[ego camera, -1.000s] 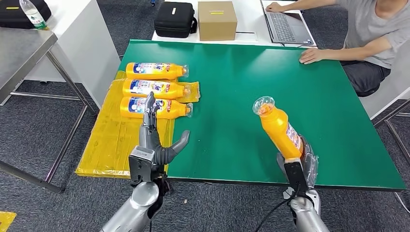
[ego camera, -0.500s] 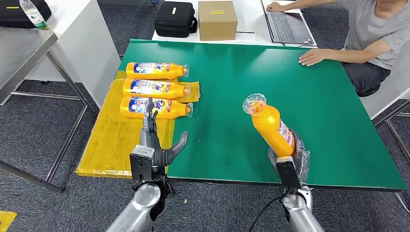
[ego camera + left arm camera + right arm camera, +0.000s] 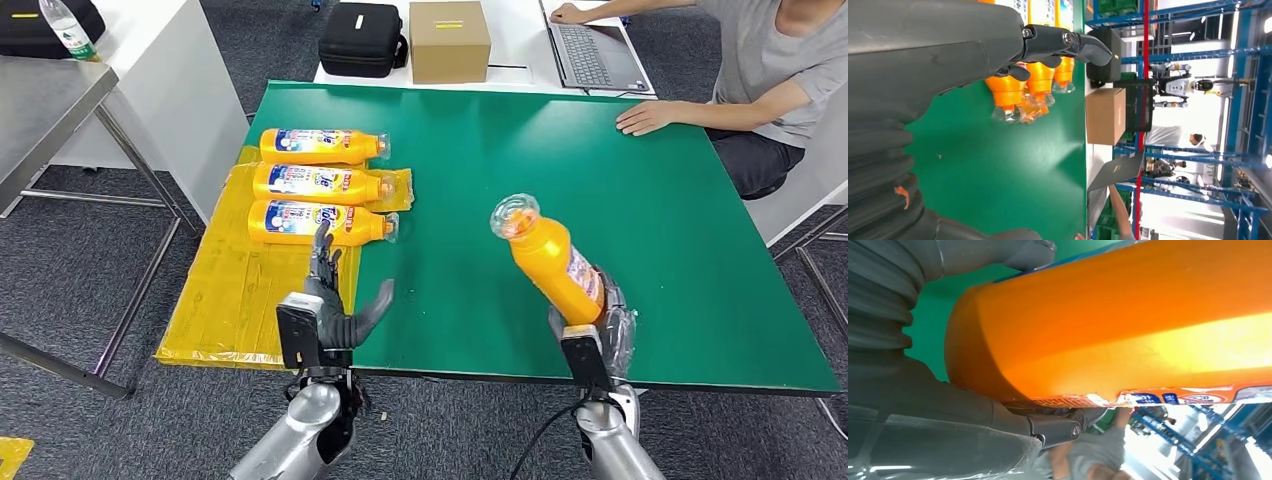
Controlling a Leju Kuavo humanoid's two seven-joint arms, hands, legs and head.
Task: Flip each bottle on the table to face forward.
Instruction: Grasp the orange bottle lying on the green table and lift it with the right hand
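An orange bottle (image 3: 548,262) is held above the near right part of the green bench (image 3: 500,180), tilted with its clear cap toward the far left. The right hand (image 3: 592,325) grips its base, fingers (image 3: 1058,427) wrapped around the body; the hand sits under a clear plastic cover, so the fingers are hard to make out from above. Close up, the bottle's label is cut off at the picture's edge and unreadable. At the bench's left, three more orange bottles (image 3: 322,185) lie on their sides in a row, labels up, caps pointing right, partly on a yellow plastic sheet (image 3: 230,300) that overhangs the bench edge. The left hand (image 3: 335,305) hovers just beside the nearest of these, holding nothing, fingers spread and thumb out; its fingertips overlap that bottle, but do not touch it. Beyond the bench stand a cardboard box (image 3: 449,40) and a black case (image 3: 363,38). A person's hand (image 3: 642,117) rests on the far right edge.
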